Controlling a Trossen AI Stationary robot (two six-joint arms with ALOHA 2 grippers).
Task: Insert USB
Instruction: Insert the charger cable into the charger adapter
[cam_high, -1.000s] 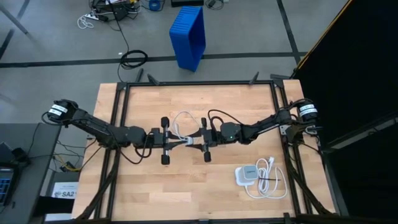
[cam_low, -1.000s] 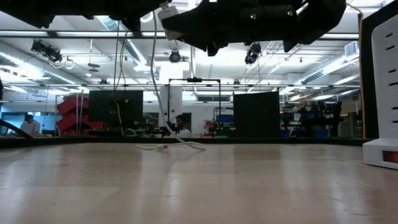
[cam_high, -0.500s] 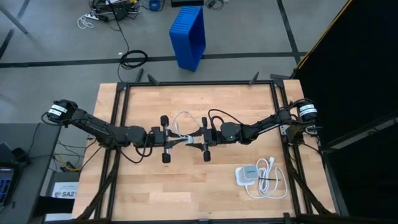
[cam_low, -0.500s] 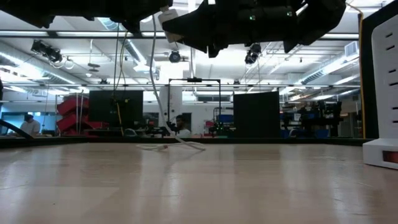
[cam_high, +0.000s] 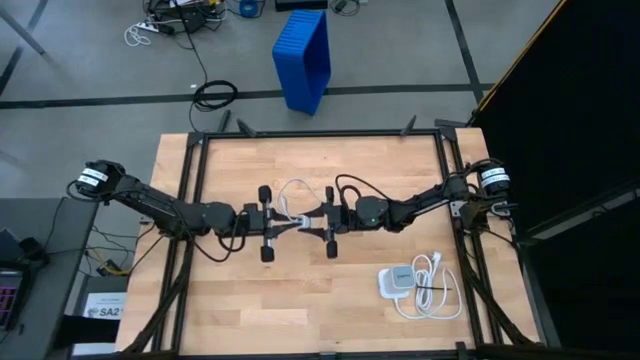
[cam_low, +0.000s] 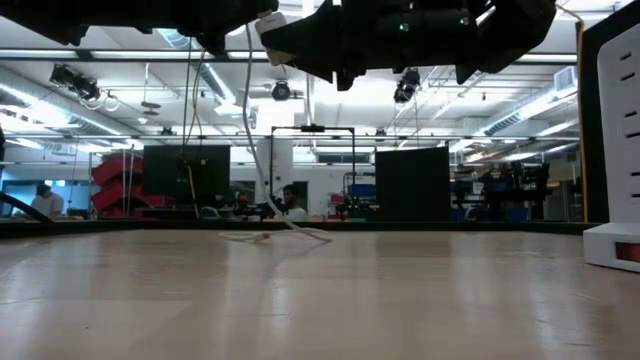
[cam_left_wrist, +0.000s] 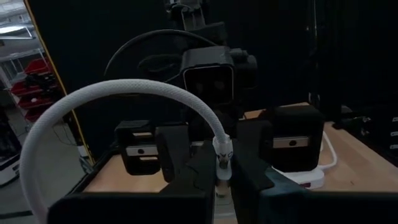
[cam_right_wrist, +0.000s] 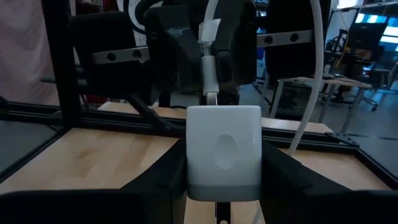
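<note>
The USB (cam_high: 291, 192) is a thin white cable looped above mid-table. One end hangs down to the tabletop in the low view (cam_low: 250, 120). My left gripper (cam_high: 286, 229) is shut on its plug (cam_left_wrist: 222, 151). Facing it, my right gripper (cam_high: 316, 222) is shut on a small white adapter cube (cam_right_wrist: 223, 151). In the right wrist view the plug's metal tip (cam_right_wrist: 212, 98) meets the cube's far face; whether it is inside, I cannot tell. Both grippers are raised above the table and point level at each other. My left gripper pinches the USB's plug (cam_left_wrist: 221, 163) between its two fingers, which reach level from the table's left and lie along the plug. The plug points at the cube and the cable arcs up and back from it, slack. My right gripper pinches the white cube by its two side faces (cam_right_wrist: 189, 163) between its two fingers (cam_right_wrist: 163, 171). The fingers come level from the table's right. The cube is lifted clear of the table, upright, its far face toward the plug.
An upright white socket tower (cam_high: 397, 280) with its thick coiled power cord (cam_high: 434, 288) stands near the table's front right; it shows at the right edge of the low view (cam_low: 612, 245). A black frame (cam_high: 190, 200) rims the table. A blue bin (cam_high: 303, 58) stands on the floor beyond.
</note>
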